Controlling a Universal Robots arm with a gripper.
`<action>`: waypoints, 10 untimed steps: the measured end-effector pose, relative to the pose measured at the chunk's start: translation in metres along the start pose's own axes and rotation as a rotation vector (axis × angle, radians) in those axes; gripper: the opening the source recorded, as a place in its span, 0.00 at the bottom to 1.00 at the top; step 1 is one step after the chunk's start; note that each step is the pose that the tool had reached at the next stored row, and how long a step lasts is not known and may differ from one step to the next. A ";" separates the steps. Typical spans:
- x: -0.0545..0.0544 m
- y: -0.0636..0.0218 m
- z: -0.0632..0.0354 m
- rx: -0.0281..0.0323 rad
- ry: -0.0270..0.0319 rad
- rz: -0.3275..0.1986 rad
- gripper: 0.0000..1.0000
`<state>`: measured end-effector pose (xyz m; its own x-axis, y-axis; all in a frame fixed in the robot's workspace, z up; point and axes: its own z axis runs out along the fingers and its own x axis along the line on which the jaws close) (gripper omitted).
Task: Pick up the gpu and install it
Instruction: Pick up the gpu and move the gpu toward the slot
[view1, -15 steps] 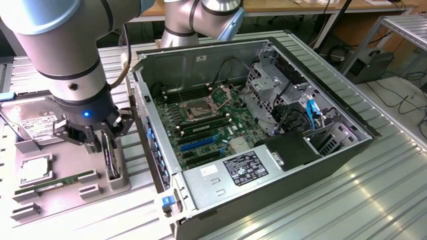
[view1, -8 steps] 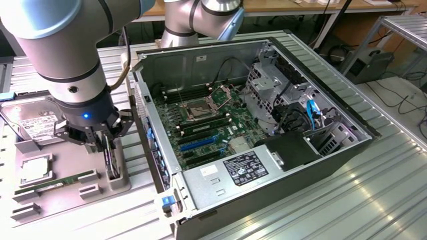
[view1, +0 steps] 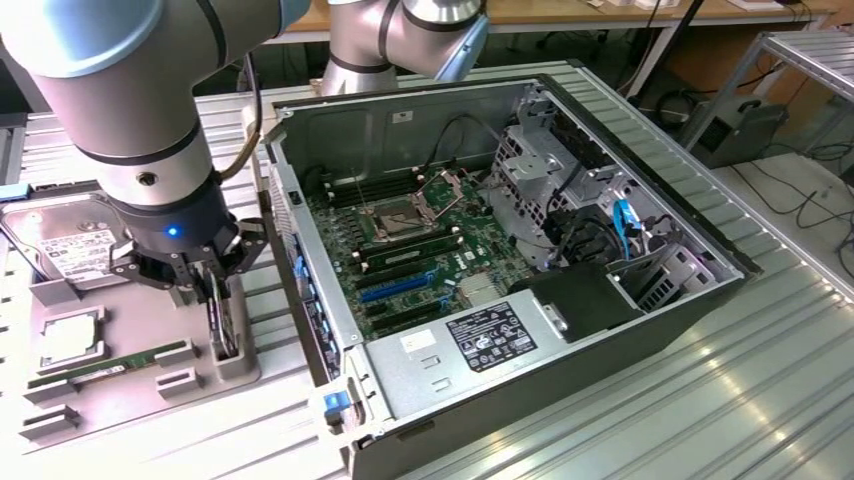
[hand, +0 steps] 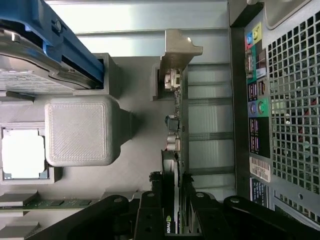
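Gpu (view1: 224, 335) stands on edge in a narrow slot of the grey tray (view1: 147, 400), just beside the rear wall of the open computer case (view1: 534, 400). In the wrist view its silver bracket (hand: 177, 50) is at the end away from the gripper (hand: 172, 186).

Around it, we note:
- On the same tray, a hard drive (view1: 60, 245) with a white label, a processor chip (view1: 64, 342) and a green RAM stick (view1: 107, 367), all apart from the card.
- A raised grey block (hand: 77, 130) of the tray sits beside the slot.
- The case's port panel (hand: 257, 100) and vent grille (hand: 295, 125) run close along the card's other side — the tightest neighbour.
- Inside the case are the motherboard (view1: 414, 250), blue cables (view1: 621, 220) and the power supply (view1: 414, 360).

Writing:
- The power supply's black label (view1: 491, 335) carries white print too small for us to read.
- A barcode sticker (hand: 260, 167) sits on the case rear.
- A small green logo shows on the card's edge between the fingers (hand: 152, 210), lettering reads NVIDIA.

Arm (view1: 134, 120): the wrist points straight down over the tray, with a blue light lit on it. The gripper is clamped on the card's two faces — one finger on each side — and the card sits in its slot.
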<state>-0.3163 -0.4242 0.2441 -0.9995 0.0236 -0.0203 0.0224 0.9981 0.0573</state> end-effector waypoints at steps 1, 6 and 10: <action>0.000 0.0000 0.0000 -0.0004 0.0013 -0.021 0.26; 0.000 0.0001 -0.0008 -0.0008 0.0016 -0.024 0.26; -0.001 0.0005 -0.0085 -0.0008 0.0017 -0.024 0.26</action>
<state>-0.3159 -0.4242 0.2526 -0.9998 -0.0005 -0.0199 -0.0016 0.9983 0.0576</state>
